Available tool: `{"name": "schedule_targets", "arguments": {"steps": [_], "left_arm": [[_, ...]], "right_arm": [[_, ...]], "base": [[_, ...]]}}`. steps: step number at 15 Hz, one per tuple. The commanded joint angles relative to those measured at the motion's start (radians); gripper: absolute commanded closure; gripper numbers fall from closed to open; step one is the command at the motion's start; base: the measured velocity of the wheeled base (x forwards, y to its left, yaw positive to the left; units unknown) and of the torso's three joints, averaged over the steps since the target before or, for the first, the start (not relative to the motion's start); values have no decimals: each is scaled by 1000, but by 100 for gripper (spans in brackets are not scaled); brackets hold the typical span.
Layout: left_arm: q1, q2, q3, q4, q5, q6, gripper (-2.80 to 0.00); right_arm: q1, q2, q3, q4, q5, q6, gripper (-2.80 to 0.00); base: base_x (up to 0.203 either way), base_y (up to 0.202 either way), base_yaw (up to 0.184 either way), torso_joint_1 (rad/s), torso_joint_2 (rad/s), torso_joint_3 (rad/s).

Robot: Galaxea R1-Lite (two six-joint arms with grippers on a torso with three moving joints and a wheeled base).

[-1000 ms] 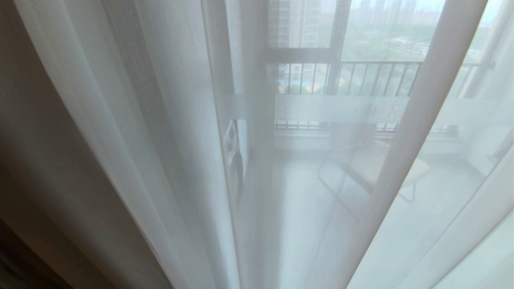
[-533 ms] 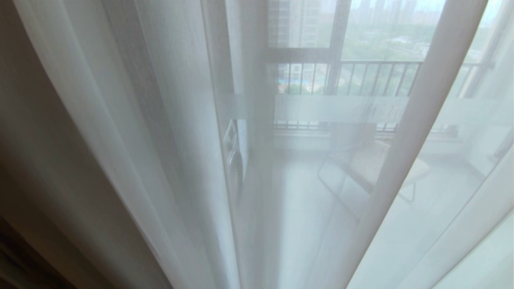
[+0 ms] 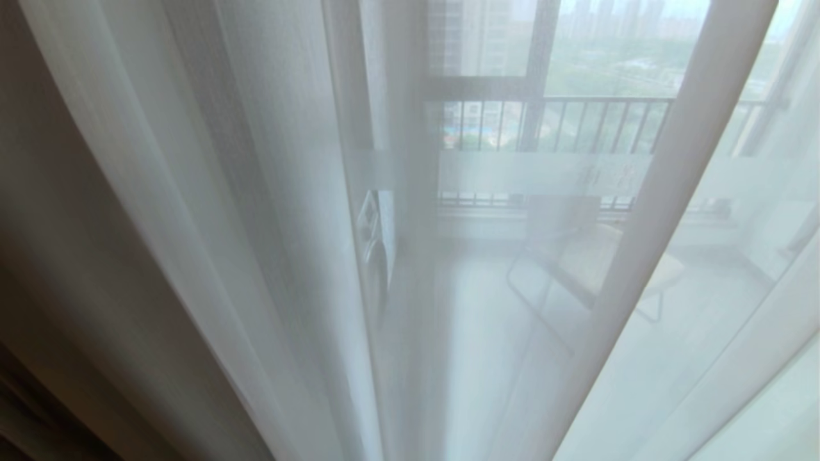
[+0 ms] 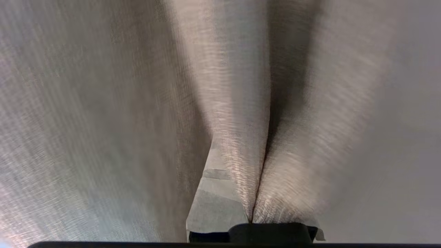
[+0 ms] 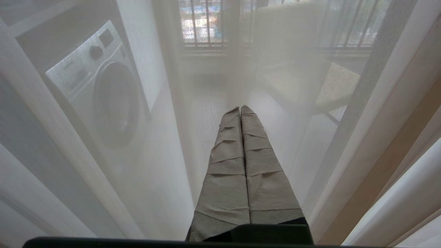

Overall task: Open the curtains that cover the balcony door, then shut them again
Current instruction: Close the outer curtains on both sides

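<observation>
The curtains fill every view. In the head view the thin white sheers [image 3: 269, 192] hang over the balcony door [image 3: 538, 173], whose frosted band and black frame show through them. The thick beige-grey drape [image 3: 57, 256] hangs at the left edge. In the left wrist view my left gripper [image 4: 253, 162] is shut on a fold of woven beige-grey curtain [image 4: 241, 103]; one taped finger [image 4: 213, 196] shows, and cloth covers the other. My right gripper [image 5: 240, 109] is shut on nothing, pointing at the sheers [image 5: 165, 144]. Neither gripper appears in the head view.
Behind the glass on the balcony stand a white washing machine [image 5: 100, 93], a folding chair [image 3: 596, 262] and a barred railing [image 3: 596, 121]. Another sheer fold [image 3: 666, 192] runs down on the right.
The curtain folds at the left edge of the head view have shifted slightly. The rest of that view is the same.
</observation>
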Motion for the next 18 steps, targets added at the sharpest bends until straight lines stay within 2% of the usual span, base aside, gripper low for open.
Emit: {"name": "schedule_targets", "arguments": {"steps": [1,5,12,14,18], "left_arm": [[1,-41,2,-3,-20,-2,0],[7,-126,35,2,-79,-9,0],[21,-384,239,18,-119,-47,0],[21,-464,294,61,-166,-52,0],[9,-580,359,141,-329,-53,0]], "right_arm": [[0,1,0,0,0,1,0],[0,1,0,0,0,-1,0],[0,1,0,0,0,1,0],[0,1,0,0,0,0,0],[0,1,0,0,0,1,0]], "base": [[0,0,0,0,0,0],[0,0,0,0,0,0],[0,0,0,0,0,0],[0,0,0,0,0,0],[0,0,0,0,0,0]]}}
